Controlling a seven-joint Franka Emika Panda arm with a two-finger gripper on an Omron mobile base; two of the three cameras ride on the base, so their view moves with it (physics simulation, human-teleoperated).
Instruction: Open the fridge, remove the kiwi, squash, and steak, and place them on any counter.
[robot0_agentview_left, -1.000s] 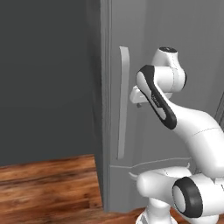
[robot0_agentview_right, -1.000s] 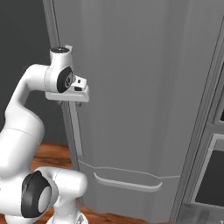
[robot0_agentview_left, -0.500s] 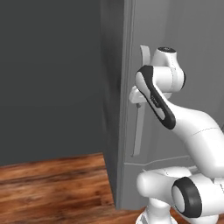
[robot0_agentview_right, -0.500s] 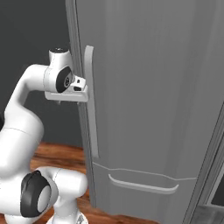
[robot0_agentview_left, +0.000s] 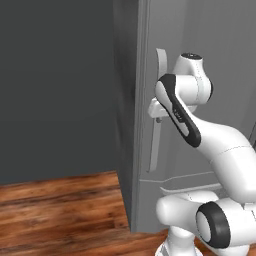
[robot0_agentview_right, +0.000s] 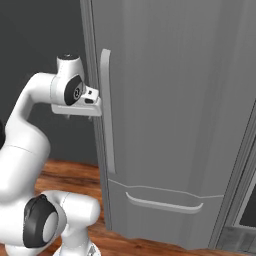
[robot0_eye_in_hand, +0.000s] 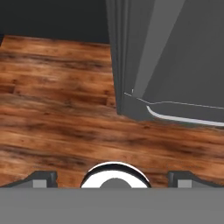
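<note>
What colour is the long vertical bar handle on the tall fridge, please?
Light grey, matching the fridge door; the long vertical bar handle shows best in the right base view.

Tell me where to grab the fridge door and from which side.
Grip the long vertical bar handle on the fridge, about mid-height. It stands proud of the closed door near its left edge, so probably come in from the front with the open pincer turned so the fingers straddle the bar sideways.

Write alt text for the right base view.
A white robot arm's open gripper sits beside the long vertical bar handle of a tall light-grey fridge, door shut. Brown wooden floor lies below.
</note>
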